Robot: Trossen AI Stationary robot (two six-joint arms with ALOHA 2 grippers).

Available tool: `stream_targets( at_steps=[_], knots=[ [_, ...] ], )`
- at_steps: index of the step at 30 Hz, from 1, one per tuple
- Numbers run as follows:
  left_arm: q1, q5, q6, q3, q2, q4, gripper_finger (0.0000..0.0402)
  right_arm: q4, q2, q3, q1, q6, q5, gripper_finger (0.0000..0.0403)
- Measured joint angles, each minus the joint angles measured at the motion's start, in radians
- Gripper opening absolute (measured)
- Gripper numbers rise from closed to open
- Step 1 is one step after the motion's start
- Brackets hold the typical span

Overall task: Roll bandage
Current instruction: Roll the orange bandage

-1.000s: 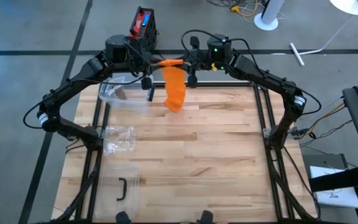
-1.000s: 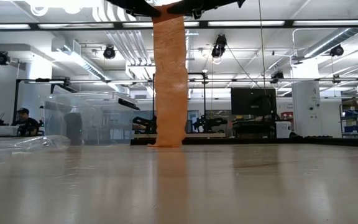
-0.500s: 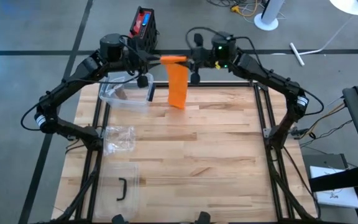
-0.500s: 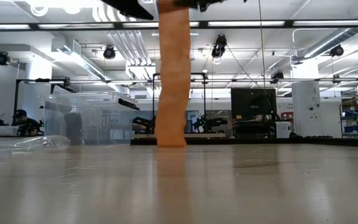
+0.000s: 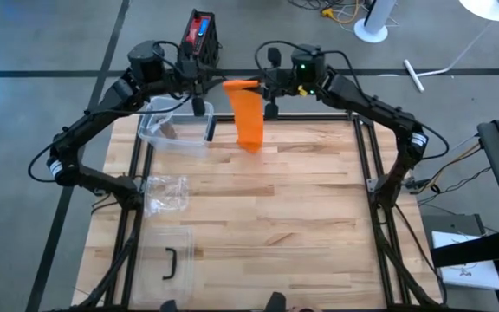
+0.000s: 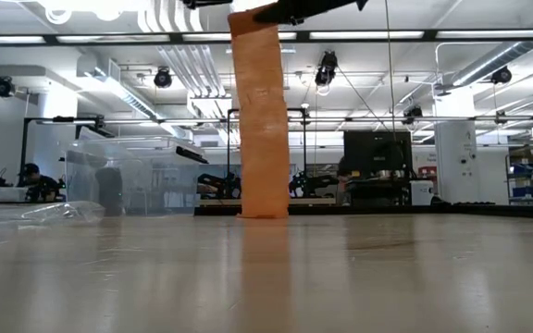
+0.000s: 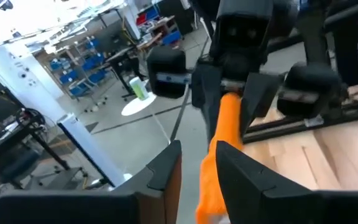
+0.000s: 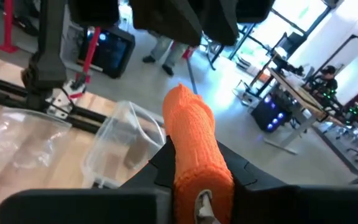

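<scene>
Room: workshop hall with ceiling strip lights, shelving and monitors behind the butcher-block table (image 5: pixel 267 199); a person (image 6: pixel 33 176) sits at a desk far off in the low view.
Writing: nothing readable anywhere; the red-and-black device (image 5: pixel 200 33) on the floor beyond the table's far edge shows a blue panel, text too small to tell.
Bandage: orange bandage (image 5: pixel 248 117), up in the air over the far edge near its middle, rolled end at the top, loose strip hanging straight down; in the low view its tail reaches about to the table line, contact with the wood cannot be told.
Right gripper: right gripper (image 5: pixel 258 85) stretched in level from the far right corner, wrist turned sideways, fingers pinching the bandage's rolled end; its own wrist view shows the orange roll wedged tight between the two dark fingers (image 8: pixel 244 177).
Left gripper: left gripper (image 5: pixel 206 85) reaching from the far left corner, facing the right one, just beside the roll; its wrist view shows the fingers (image 7: pixel 241 171) slightly parted with the orange strip running between them, pressing or not cannot be told.
Clear bin: clear plastic bin (image 5: pixel 173 130) at the far left corner, under the left arm.
Plastic bag: crumpled clear bag (image 5: pixel 166 194) by the left edge.
Lid: clear lid with black handle (image 5: pixel 170 263) near the left corner at the near edge.
</scene>
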Motion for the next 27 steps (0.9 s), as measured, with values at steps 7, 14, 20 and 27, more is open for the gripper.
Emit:
stream_targets(
  at_steps=[7, 14, 20, 27],
  knots=[
    [0.0, 0.003, -0.041, 0.0, 0.07, 0.006, 0.0055, 0.001, 0.003, 0.0, 0.014, -0.032, -0.003, 0.0054],
    [0.0, 0.0, -0.028, 0.001, 0.089, -0.042, 0.0007, -0.011, 0.004, -0.002, 0.013, -0.021, 0.028, 0.005],
    [0.006, -0.001, -0.022, 0.003, 0.074, -0.108, 0.0007, -0.013, -0.007, -0.003, 0.012, -0.027, 0.047, 0.0055],
    [0.006, -0.001, -0.014, 0.003, 0.057, -0.152, 0.0002, -0.017, -0.009, -0.003, 0.011, -0.036, 0.047, 0.005]
  ],
)
